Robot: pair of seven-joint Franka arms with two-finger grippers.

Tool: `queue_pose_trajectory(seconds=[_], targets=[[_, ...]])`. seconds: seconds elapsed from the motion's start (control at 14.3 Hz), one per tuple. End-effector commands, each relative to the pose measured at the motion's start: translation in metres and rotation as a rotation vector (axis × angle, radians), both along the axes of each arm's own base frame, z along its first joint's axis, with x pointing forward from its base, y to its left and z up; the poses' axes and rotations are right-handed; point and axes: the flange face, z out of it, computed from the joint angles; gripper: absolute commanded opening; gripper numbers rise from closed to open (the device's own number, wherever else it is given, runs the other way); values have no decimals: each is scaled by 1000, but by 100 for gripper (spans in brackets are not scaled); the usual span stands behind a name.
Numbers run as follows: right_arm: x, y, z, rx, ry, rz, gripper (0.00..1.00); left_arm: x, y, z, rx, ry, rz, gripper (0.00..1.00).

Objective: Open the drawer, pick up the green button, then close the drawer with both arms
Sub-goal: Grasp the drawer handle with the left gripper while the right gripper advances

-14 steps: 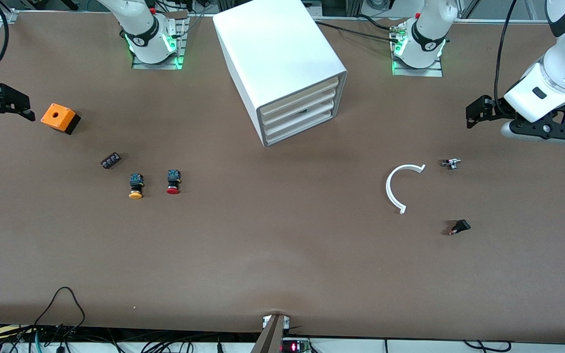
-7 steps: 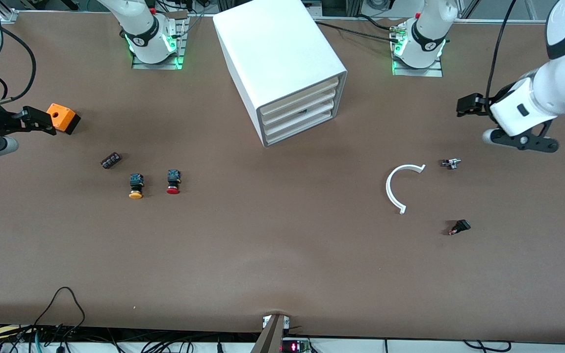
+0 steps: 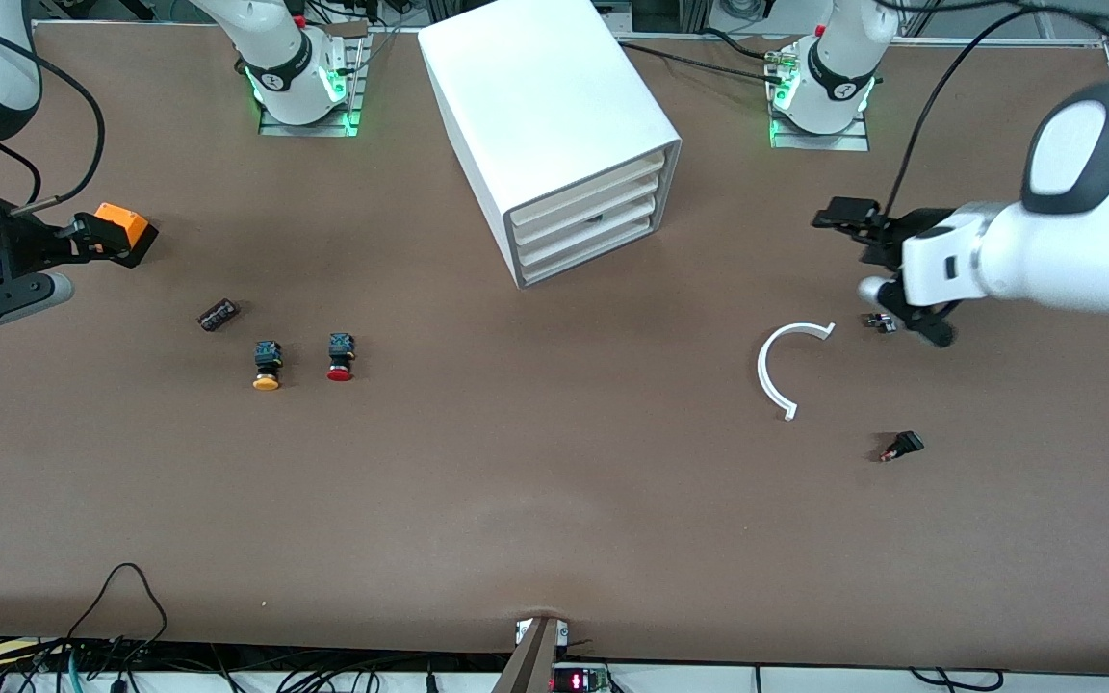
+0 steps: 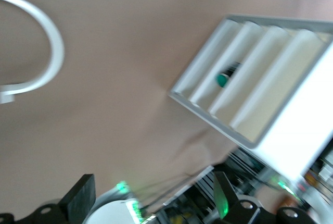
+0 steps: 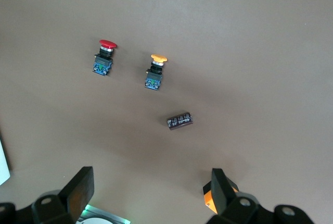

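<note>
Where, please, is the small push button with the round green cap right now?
The green-capped push button lies inside the large white box cabinet, in one of its middle tray drawers; the left wrist view shows it there.

The drawer (image 3: 585, 241), a middle one of four white trays in the white cabinet (image 3: 545, 106), sits pushed in. The green-capped button (image 4: 225, 77) lies on its side in one tray; which tray is unclear.
</note>
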Motion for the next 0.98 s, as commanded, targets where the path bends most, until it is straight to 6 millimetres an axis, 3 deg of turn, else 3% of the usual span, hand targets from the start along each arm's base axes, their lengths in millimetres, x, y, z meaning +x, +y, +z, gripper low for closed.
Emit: queue_pose_trajectory(seconds=[0.0, 0.14, 0.28, 0.56, 0.77, 0.91], targets=[[-5, -5, 1, -53, 42, 16, 100, 9, -13, -44, -178, 98, -61, 100], [-5, -8, 9, -41, 22, 6, 100, 11, -30, -69, -236, 110, -107, 100], [-4, 1, 20, 54, -6, -9, 100, 13, -46, -106, -382, 122, -159, 100], [11, 13, 17, 115, -81, -3, 100, 8, -75, -173, -440, 115, -217, 100], [14, 23, -1, 118, -40, 36, 100, -17, -90, -230, -562, 76, -194, 100], [15, 25, 0, 111, -43, 46, 100, -39, -95, -262, -676, 74, -141, 99]])
